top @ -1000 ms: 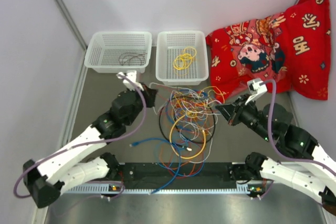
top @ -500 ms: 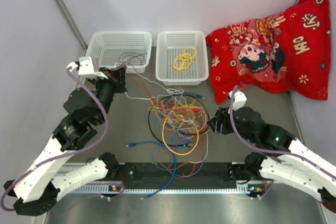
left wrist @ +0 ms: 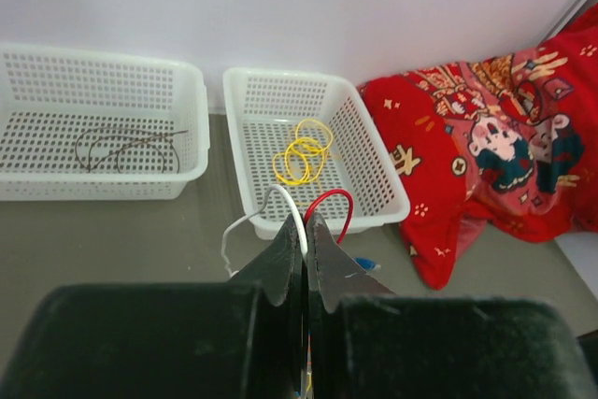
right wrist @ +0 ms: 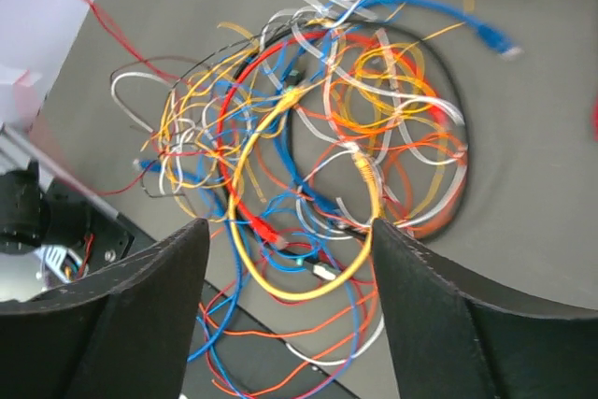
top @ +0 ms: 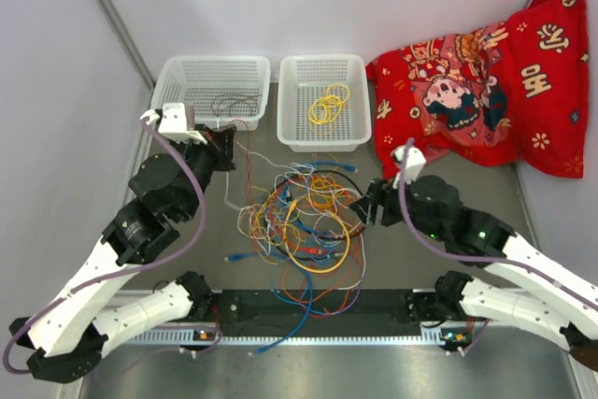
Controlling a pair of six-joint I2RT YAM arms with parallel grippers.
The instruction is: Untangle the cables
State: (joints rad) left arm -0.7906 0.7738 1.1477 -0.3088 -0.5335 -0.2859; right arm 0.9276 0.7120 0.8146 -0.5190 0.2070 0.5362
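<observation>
The cables (top: 304,226) lie as one tangle of yellow, orange, blue, white, red and black wires in the middle of the table. My left gripper (top: 230,150) is at the tangle's upper left, raised in front of the baskets. In the left wrist view it (left wrist: 306,223) is shut on a white wire (left wrist: 273,199) and a red wire (left wrist: 334,197) that loop out of its tips. My right gripper (top: 363,211) is at the tangle's right edge. In its wrist view it (right wrist: 288,231) hangs open above a yellow loop (right wrist: 245,259), holding nothing.
Two white baskets stand at the back: the left one (top: 210,62) holds a dark wire (top: 234,103), the middle one (top: 322,59) a yellow wire (top: 327,105). A red printed cushion (top: 486,91) fills the back right. A black rail (top: 318,306) runs along the near edge.
The right gripper has opened and moved left to the tangle's edge. The left gripper pulled wires up and left toward the baskets, then eased back a little. The tangle has shifted left and spread.
</observation>
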